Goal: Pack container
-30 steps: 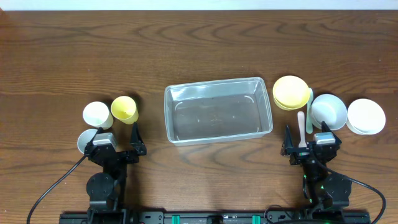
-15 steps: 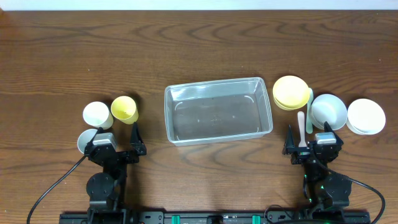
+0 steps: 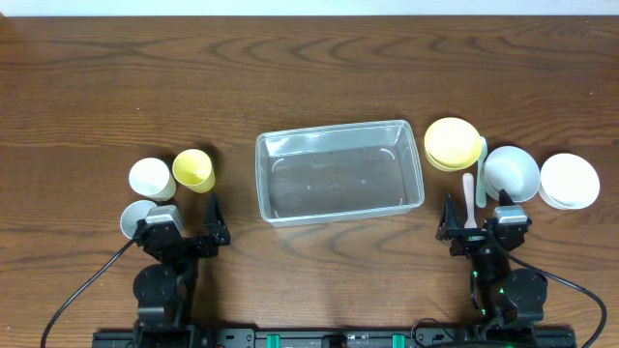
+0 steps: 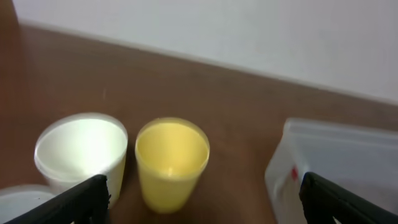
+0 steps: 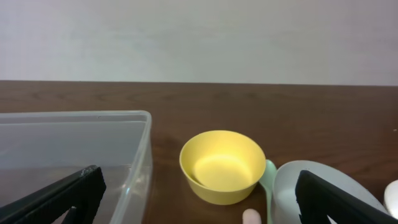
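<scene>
Overhead shows you the container (image 3: 338,172) lying in the middle of the table (image 3: 309,77), between the yellow cup (image 3: 193,169) and the yellow bowl (image 3: 451,143). Your left gripper (image 3: 181,217) and right gripper (image 3: 476,215) sit near the front edge, fingers spread wide, gripping nothing.

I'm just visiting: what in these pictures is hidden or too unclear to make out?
- Grey-white cup: overhead, partly under the left arm; left wrist view, cut off at the bottom-left corner.
- Pink spoon: overhead, its near end disappears at the right arm; right wrist view shows only its tip.
- Red mark on the container: left wrist view, too blurred to read.
</scene>
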Controlling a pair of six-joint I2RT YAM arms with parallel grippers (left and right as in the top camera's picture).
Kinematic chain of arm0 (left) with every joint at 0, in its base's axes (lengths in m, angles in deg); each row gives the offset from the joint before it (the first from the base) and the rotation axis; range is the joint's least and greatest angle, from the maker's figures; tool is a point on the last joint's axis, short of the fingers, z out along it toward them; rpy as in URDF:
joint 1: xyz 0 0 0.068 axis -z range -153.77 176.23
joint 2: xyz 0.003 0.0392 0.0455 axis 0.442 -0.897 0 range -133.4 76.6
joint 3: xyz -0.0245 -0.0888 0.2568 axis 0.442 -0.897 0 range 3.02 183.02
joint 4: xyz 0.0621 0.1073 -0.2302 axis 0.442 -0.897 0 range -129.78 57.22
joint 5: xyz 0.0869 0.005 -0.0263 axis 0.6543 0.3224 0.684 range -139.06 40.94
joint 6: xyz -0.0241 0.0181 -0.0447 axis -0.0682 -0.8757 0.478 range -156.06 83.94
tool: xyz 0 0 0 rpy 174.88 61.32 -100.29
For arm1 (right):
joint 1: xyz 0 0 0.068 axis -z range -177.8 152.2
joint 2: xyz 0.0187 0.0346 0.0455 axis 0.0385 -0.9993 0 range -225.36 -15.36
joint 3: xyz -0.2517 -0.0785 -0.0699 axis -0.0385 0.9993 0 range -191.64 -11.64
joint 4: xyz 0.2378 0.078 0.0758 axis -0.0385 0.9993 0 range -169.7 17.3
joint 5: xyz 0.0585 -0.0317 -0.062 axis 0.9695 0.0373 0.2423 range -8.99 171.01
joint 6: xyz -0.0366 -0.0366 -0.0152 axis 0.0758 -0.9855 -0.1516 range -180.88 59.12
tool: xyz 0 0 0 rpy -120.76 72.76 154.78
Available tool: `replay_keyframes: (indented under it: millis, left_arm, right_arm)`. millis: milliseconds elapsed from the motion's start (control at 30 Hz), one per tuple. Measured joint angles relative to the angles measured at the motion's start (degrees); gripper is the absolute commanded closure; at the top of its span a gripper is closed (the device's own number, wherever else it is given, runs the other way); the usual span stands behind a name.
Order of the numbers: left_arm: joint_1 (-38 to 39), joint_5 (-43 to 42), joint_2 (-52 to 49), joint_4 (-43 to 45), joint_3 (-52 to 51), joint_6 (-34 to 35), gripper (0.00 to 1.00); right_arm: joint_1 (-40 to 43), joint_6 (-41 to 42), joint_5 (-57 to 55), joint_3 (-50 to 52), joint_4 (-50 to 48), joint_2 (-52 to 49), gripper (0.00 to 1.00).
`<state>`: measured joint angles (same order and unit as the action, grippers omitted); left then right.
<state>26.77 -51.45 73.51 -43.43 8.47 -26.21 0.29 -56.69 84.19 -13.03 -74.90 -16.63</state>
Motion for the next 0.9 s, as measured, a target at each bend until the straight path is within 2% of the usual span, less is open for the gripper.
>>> replay_keyframes:
  millis: [100,267,467,600,733,900]
  left_arm:
    - [0.0,-0.3,-4.9,-7.3,6.1,0.7,0.02]
    - [0.0,-0.4,-17.9,-20.2,23.5,0.9,0.02]
    - [0.0,-0.6,-38.1,-43.1,46.8,0.9,0.02]
    - [0.0,-0.6,-49.8,-53.9,59.2,0.9,0.02]
    - [0.0,-0.7,-57.0,-54.9,63.6,0.9,0.02]
    - [0.0,-0.7,-63.7,-50.0,63.7,0.7,0.01]
  right_arm:
    - [0.0,0.6,0.3,-4.6,4.2,-3.1,0.01]
    - [0.0,1.2,0.6,-17.5,13.9,-14.4,0.01]
    - [0.0,1.5,0.9,-38.8,34.6,-37.2,0.01]
    - [0.0,0.8,1.0,-52.8,47.5,-53.1,0.01]
    - [0.0,0.7,2.3,-59.3,51.3,-63.5,0.01]
    - [0.0,0.6,3.5,-59.9,52.7,-71.7,0.01]
